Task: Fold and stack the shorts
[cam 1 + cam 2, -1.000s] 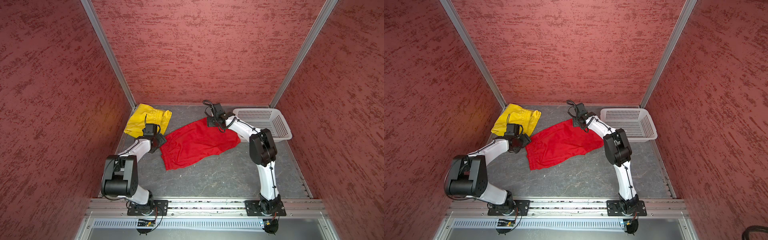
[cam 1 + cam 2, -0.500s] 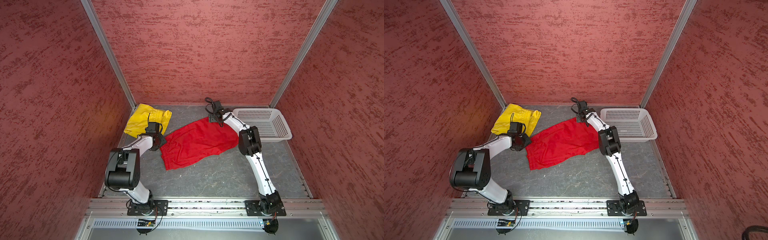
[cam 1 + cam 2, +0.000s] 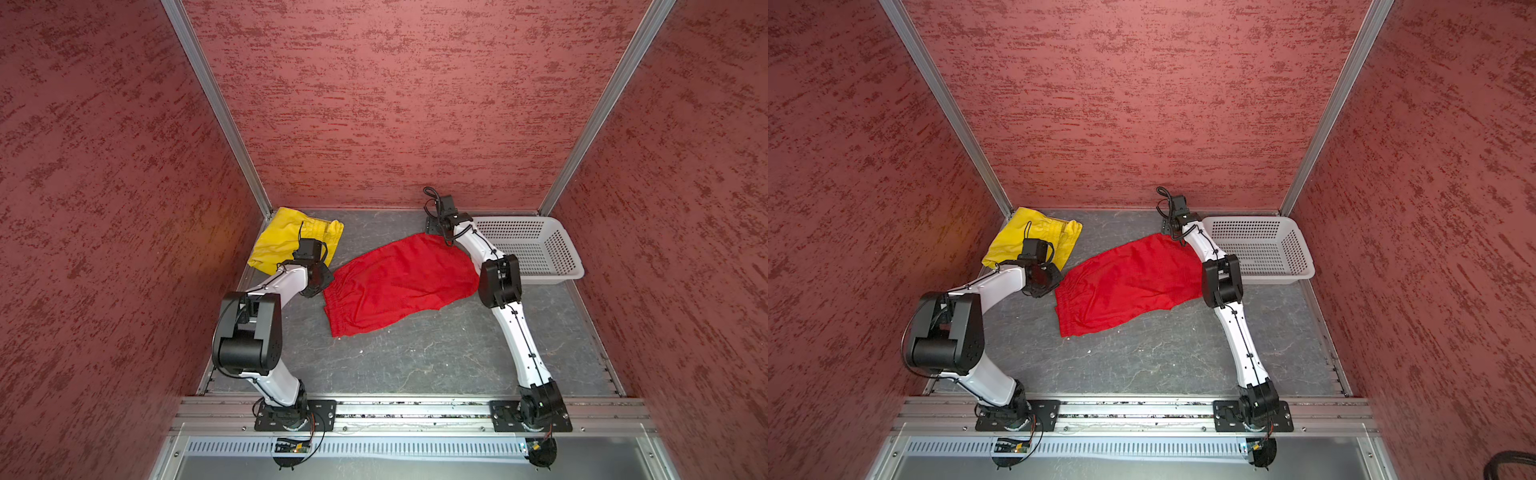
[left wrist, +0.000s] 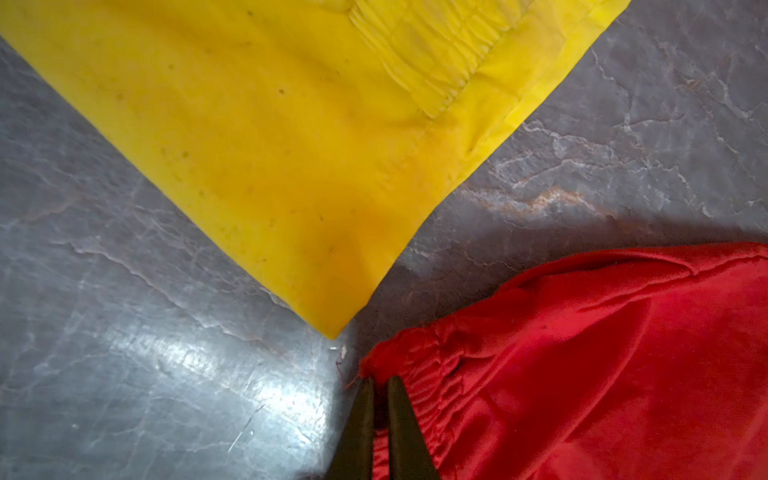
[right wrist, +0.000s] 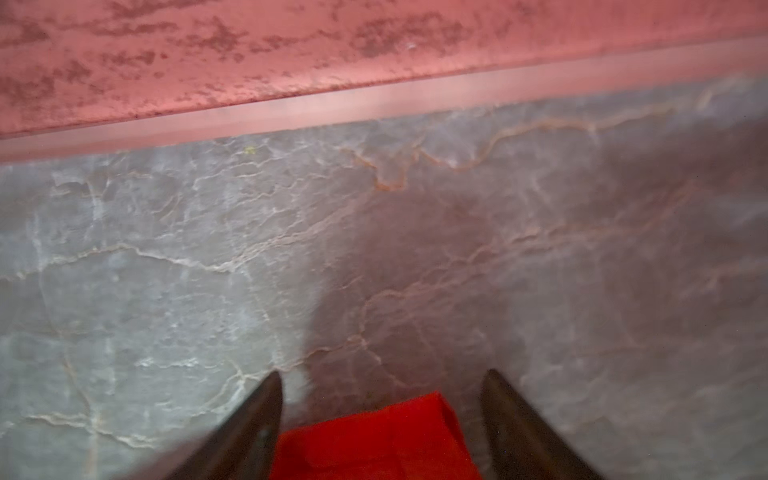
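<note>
Workspace noted from 9 toward 3 o'clock in both top views. The yellow shorts [image 3: 286,241] are laid in the 10 o'clock corner of the grey table [image 3: 415,353], and their near edge is partly covered by the left arm's wrist. In the left wrist view one yellow corner is seen just beside the red waistband, apart from it, with bare table between.

The left gripper [image 4: 380,382] is clenched on the corner of the gathered waistband of the red shorts [image 3: 399,282], which are spread across the table's centre, slanted from 8 toward 1 o'clock.

The red shorts' 3 o'clock edge is crossed by the right forearm. The right gripper [image 5: 382,374] is held with jaws parted at the 1 o'clock corner; a red corner lies between the fingers [image 5: 266,399], ungripped, in a blurred view.

The white basket [image 3: 561,253] is set at 2 o'clock, its near end overlapped by the right arm.
</note>
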### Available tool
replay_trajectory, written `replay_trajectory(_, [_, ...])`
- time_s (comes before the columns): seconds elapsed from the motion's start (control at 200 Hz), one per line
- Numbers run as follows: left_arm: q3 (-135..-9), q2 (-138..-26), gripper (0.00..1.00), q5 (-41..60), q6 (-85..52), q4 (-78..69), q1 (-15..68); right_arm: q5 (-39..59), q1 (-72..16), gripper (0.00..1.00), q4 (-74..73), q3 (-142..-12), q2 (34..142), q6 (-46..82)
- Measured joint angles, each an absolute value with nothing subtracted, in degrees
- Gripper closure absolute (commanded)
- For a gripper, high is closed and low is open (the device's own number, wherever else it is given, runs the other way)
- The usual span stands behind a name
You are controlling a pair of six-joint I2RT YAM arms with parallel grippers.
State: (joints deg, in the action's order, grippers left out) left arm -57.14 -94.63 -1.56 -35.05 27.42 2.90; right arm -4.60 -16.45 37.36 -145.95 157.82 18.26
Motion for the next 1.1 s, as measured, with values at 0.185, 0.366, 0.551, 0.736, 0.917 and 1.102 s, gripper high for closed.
replay_trajectory(0.185, [-60.0, -96.2, 0.97, -1.3, -35.1, 28.5, 2.9, -2.0, -16.6, 0.95, 37.5, -145.9, 157.9, 18.8])
replay_trajectory(0.366, [-64.3, -96.7, 1.00, -0.7, -35.0, 29.7, 2.9, -1.4, -16.6, 1.00, 37.6, -145.9, 157.3, 18.5])
replay_trajectory(0.551, [-70.1, -93.4, 1.00, 0.4, -34.4, 29.9, 3.0, -2.3, -16.6, 1.00, 39.5, -144.0, 149.8, 17.3])
replay_trajectory(0.736, [-75.7, -86.7, 1.00, 1.3, -33.6, 30.4, 3.0, -4.6, -16.6, 1.00, 38.3, -133.5, 131.0, 16.2])
replay_trajectory(0.917, [-71.6, -74.3, 0.98, 1.2, -33.7, 30.5, 3.0, -7.2, -16.6, 1.00, 32.4, -114.5, 108.2, 16.4])
replay_trajectory(1.102, [-59.1, -58.8, 0.99, 2.3, -35.7, 31.9, 3.2, -7.2, -16.7, 1.00, 27.3, -88.1, 86.5, 20.0])
